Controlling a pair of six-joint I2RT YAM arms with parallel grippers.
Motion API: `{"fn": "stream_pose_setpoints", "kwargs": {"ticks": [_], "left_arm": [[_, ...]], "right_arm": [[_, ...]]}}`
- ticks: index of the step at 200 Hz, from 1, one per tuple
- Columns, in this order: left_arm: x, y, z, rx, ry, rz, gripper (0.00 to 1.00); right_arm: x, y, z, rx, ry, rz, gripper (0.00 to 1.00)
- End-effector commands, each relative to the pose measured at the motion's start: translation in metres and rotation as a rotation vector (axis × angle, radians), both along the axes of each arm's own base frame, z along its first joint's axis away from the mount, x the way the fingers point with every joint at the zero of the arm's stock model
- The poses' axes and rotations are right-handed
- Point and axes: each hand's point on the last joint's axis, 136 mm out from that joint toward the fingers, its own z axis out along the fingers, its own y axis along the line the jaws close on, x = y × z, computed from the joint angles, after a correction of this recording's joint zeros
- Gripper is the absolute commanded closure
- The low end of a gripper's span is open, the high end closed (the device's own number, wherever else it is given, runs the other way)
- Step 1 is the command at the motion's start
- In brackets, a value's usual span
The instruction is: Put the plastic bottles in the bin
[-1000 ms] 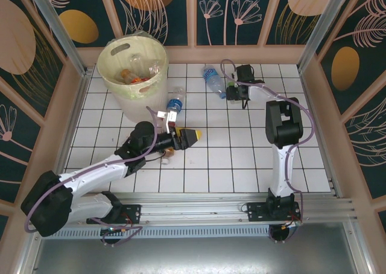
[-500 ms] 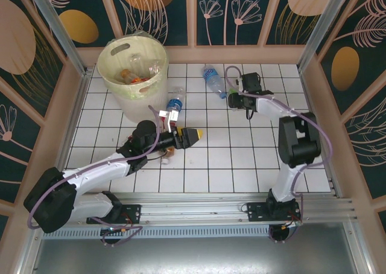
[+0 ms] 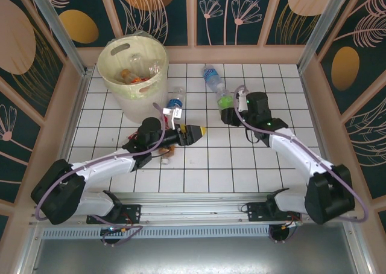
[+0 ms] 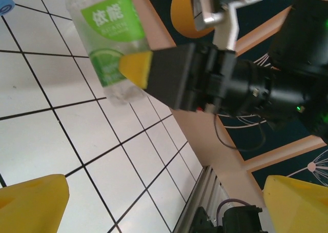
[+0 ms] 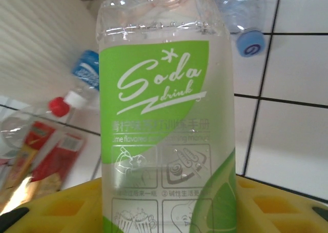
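The right arm has swung nearer; the right fingers grasp a green-label bottle, well right of the bin. The left fingers stand splayed, empty. The right wrist view alone reads "Soda drink".

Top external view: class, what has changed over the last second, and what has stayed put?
The right gripper, shut on the green-labelled bottle, carried it nearer and slightly left, while its arm folded down toward the right. The left gripper, open, edged slightly right. The bin and the blue-labelled bottle stayed.
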Motion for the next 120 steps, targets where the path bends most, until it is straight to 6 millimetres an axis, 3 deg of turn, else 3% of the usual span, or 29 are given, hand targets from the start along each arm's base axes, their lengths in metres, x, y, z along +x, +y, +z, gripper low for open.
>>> {"fn": "stream_pose_setpoints", "kwargs": {"ticks": [1,33,64,120], "left_arm": [[0.007,-0.005,0.024,-0.063,-0.05,0.012,0.03],[0.012,-0.012,0.032,-0.1,-0.064,-0.018,0.06],[0.011,-0.018,0.053,-0.2,-0.112,-0.06,0.07],[-0.007,-0.022,0.079,-0.34,-0.201,-0.178,0.07]], "right_arm": [[-0.021,0.015,0.032,0.135,-0.04,0.081,0.52],[-0.056,0.029,0.048,0.241,-0.015,0.202,0.52],[-0.091,0.039,0.068,0.35,0.004,0.327,0.51],[-0.143,0.056,0.095,0.539,0.114,0.556,0.51]]}}
